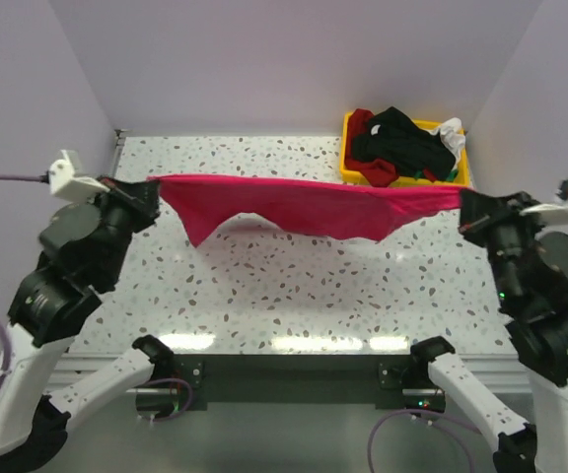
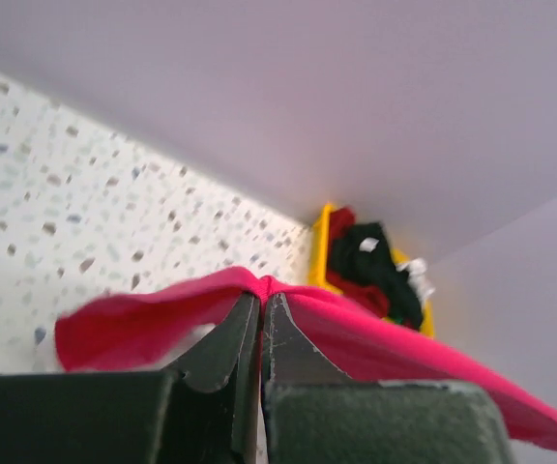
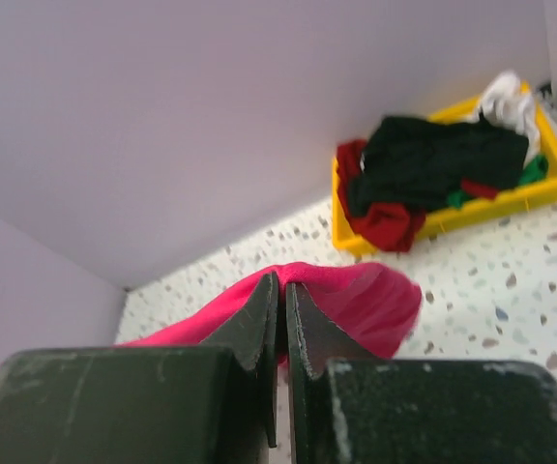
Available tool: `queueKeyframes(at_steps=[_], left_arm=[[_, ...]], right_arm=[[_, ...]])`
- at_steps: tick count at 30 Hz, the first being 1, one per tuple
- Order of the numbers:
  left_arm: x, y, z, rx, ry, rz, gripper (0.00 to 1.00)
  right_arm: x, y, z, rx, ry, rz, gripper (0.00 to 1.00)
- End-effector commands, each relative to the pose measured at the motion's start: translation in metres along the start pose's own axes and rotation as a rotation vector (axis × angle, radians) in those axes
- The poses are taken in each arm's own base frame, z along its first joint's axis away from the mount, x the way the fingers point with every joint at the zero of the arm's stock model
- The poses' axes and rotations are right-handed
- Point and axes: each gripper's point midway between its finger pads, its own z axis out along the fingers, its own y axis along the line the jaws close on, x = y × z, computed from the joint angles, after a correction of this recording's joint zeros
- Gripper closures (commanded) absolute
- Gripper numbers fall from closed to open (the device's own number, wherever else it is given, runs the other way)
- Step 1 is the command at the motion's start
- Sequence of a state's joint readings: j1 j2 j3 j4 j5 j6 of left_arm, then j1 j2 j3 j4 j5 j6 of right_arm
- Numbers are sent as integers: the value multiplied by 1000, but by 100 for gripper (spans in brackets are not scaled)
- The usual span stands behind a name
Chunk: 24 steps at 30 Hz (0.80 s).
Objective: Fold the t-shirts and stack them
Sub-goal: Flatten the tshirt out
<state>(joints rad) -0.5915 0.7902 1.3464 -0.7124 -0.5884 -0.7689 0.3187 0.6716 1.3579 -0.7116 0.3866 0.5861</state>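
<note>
Your left gripper and right gripper each pinch an end of the crimson-pink t-shirt, holding it taut between them, likely to lay it flat for folding, while the other t-shirts fill the yellow bin beyond the right one.

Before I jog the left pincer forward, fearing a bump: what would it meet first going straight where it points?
The left pincer is shut on the crimson-pink t-shirt, so that cloth comes first. Beyond, the line seems to pass beside the yellow bin toward the back wall; depth is unclear.
</note>
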Motion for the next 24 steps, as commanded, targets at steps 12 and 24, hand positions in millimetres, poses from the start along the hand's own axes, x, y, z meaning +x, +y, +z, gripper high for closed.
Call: queueKeyframes(at_steps=[12, 24], left_arm=[[-137, -75, -99, 397, -224, 3, 100], [-22, 5, 66, -278, -108, 245, 100]], right_arm=[[-136, 24, -105, -103, -264, -28, 100], [-3, 2, 91, 224, 49, -249, 100]])
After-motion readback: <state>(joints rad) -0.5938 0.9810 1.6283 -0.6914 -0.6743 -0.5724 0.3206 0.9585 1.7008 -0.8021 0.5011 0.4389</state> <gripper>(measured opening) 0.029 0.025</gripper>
